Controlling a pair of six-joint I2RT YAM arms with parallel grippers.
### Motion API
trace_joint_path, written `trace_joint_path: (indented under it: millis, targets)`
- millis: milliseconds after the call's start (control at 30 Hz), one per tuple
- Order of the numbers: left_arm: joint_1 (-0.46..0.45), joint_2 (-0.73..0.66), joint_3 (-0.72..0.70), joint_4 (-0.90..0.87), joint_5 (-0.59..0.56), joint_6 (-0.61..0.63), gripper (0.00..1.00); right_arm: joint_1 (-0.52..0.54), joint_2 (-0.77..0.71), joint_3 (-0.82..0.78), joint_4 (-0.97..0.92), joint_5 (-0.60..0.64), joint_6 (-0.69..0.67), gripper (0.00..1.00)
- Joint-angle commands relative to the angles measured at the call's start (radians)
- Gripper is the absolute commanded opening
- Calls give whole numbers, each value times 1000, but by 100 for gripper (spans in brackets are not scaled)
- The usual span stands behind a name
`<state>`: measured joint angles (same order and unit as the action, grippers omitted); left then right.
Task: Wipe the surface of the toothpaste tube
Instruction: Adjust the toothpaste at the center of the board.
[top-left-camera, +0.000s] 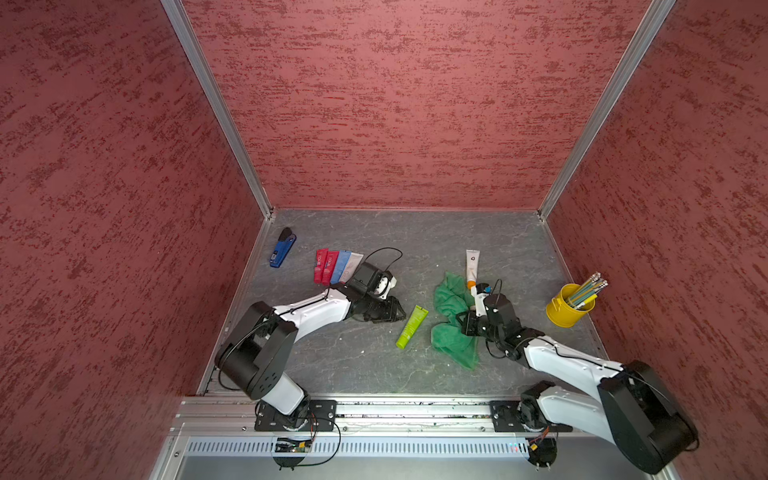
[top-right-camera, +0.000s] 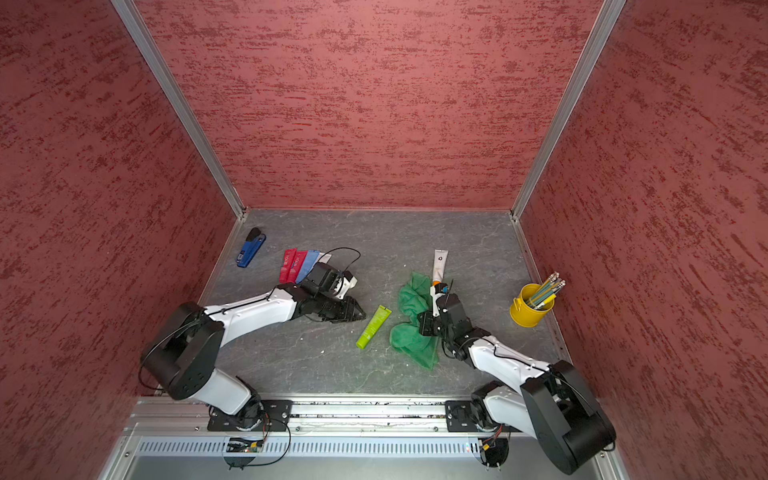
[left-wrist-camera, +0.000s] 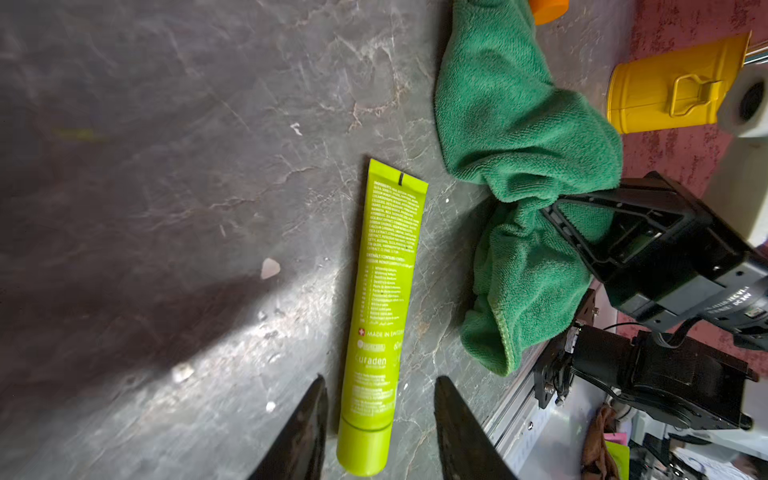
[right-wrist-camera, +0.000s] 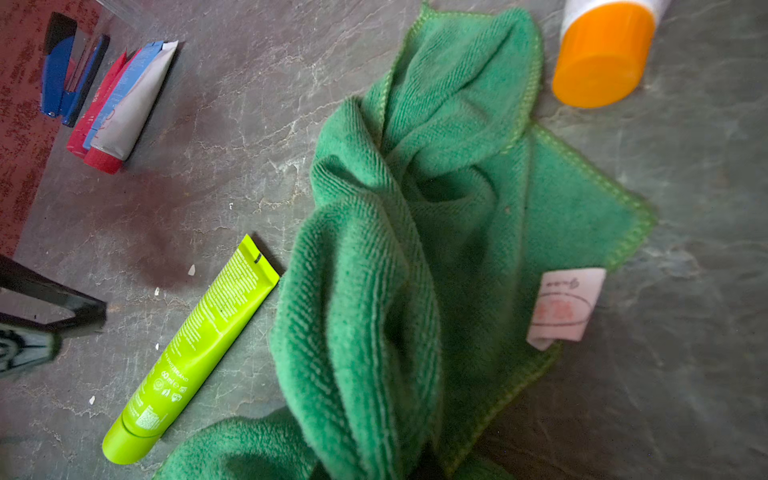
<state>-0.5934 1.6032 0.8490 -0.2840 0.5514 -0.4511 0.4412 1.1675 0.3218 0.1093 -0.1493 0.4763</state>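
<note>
The toothpaste tube (top-left-camera: 411, 327) is lime green and lies flat on the grey table, cap end toward the front. My left gripper (top-left-camera: 399, 316) hovers just left of it. In the left wrist view its fingertips (left-wrist-camera: 320, 386) stand apart on either side of the tube (left-wrist-camera: 384, 316), with a gap on each side, so it is open and holds nothing. My right gripper (top-left-camera: 467, 325) is shut on a bunched green cloth (top-left-camera: 451, 305) just right of the tube. In the right wrist view the cloth (right-wrist-camera: 415, 228) hides that gripper's fingers, and the tube (right-wrist-camera: 195, 353) lies beside it.
A white tube with an orange cap (top-left-camera: 472, 266) lies behind the cloth. A yellow bucket of pencils (top-left-camera: 567, 309) stands near the right wall. Several red, blue and grey tubes (top-left-camera: 334, 266) and a blue stapler (top-left-camera: 283, 248) lie at the back left.
</note>
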Motion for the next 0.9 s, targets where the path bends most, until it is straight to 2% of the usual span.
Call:
trace_joint_path:
  millis: [0,167,500,867]
  targets:
    - [-16,44,2,84,88,35,43,-6,10,9,28,-11,-22,0]
    - [-39,91,21,78,71,44,44,-5,17,12,32,-18,-24,0]
    - [-64,116,62,-30,-51,78,32,-4,22,13,31,-21,-25,0]
    - [-140,158,122,-169,-220,94,28,-4,26,14,32,-24,-25,0]
